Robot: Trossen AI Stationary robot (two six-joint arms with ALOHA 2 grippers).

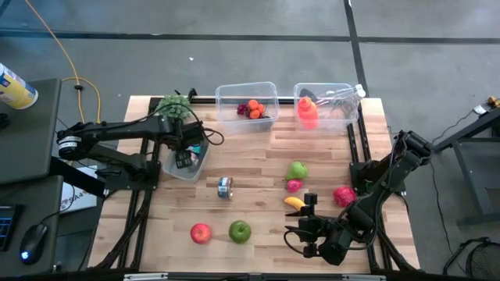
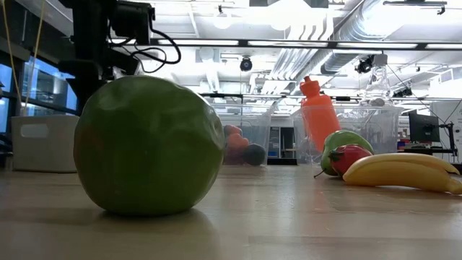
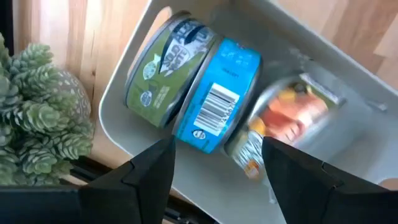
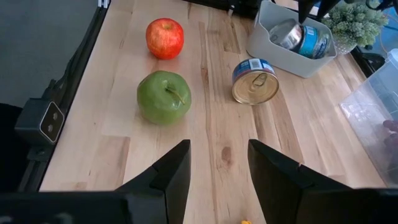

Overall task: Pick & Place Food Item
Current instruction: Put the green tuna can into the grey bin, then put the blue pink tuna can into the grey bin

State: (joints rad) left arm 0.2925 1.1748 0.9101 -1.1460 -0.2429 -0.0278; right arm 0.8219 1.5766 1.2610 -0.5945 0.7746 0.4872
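My left gripper (image 1: 184,156) hovers open above the small grey bin (image 1: 190,166), whose cans (image 3: 211,102) lie side by side on the bin's floor; the fingers (image 3: 149,171) stand apart over them and touch nothing. My right gripper (image 1: 306,234) is open near the table's near edge, to the right of the green apple (image 1: 240,231), which sits on the wood with the red apple (image 1: 201,232) beside it. A lone can (image 1: 225,187) lies on its side mid-table. A banana (image 1: 294,202), a green pear (image 1: 297,169), a small red fruit (image 1: 294,185) and a red fruit (image 1: 344,195) rest on the table.
Two clear bins stand at the far edge, one (image 1: 247,105) with small fruits, one (image 1: 326,104) with an orange bottle (image 1: 307,111). A green plant (image 1: 175,107) stands by the grey bin. Bare wood lies between the lone can and the apples.
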